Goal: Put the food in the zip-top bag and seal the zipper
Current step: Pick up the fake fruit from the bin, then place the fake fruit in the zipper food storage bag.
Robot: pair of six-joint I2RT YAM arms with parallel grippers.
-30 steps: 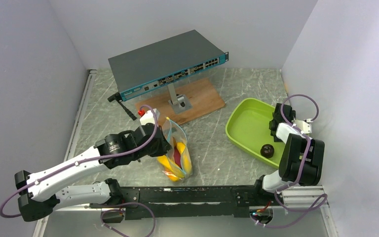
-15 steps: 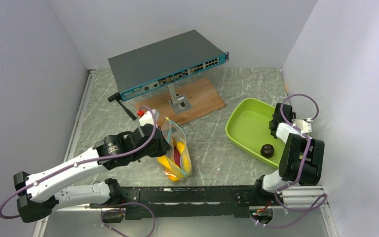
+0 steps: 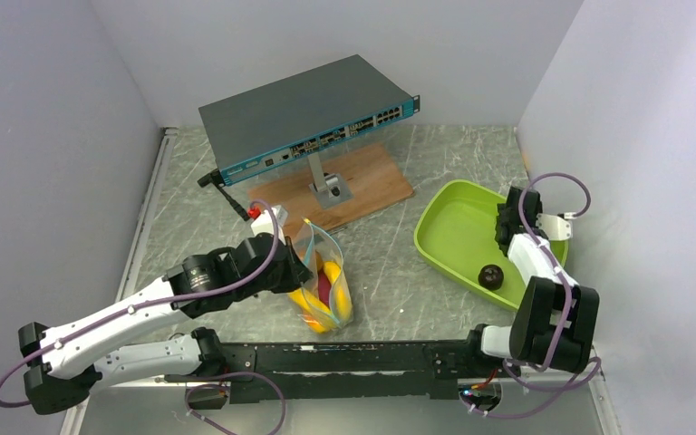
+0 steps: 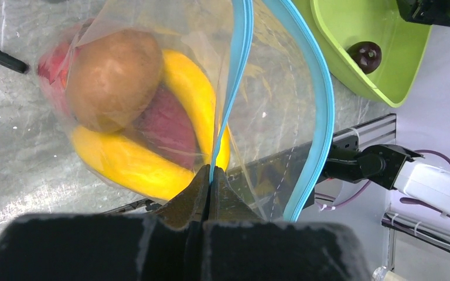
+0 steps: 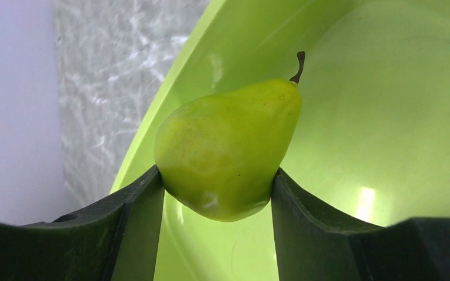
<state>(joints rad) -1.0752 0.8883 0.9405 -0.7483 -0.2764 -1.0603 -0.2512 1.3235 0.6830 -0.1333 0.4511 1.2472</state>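
The clear zip-top bag (image 3: 326,281) stands in the middle near the front edge, its mouth open. In the left wrist view the bag (image 4: 269,88) holds a yellow banana (image 4: 123,164), a brown round fruit (image 4: 114,79), a purple eggplant (image 4: 164,126) and a reddish piece (image 4: 53,61). My left gripper (image 4: 211,178) is shut on one side of the teal zipper (image 4: 238,70); in the top view it (image 3: 297,267) is at the bag's left. My right gripper (image 5: 217,175) is shut on the green pear (image 5: 228,146) inside the lime-green tray (image 5: 387,117), at the tray's right side (image 3: 510,222).
A dark round fruit (image 3: 489,275) lies in the green tray (image 3: 449,227). A network switch (image 3: 308,118) on a stand and wooden board (image 3: 372,181) fills the back. A black tool (image 3: 222,186) lies left of the board. Walls close in on both sides.
The right arm's elbow has dropped toward the near edge while its gripper stays at the tray's right side. The left arm has shifted slightly left, still holding the bag's strip.
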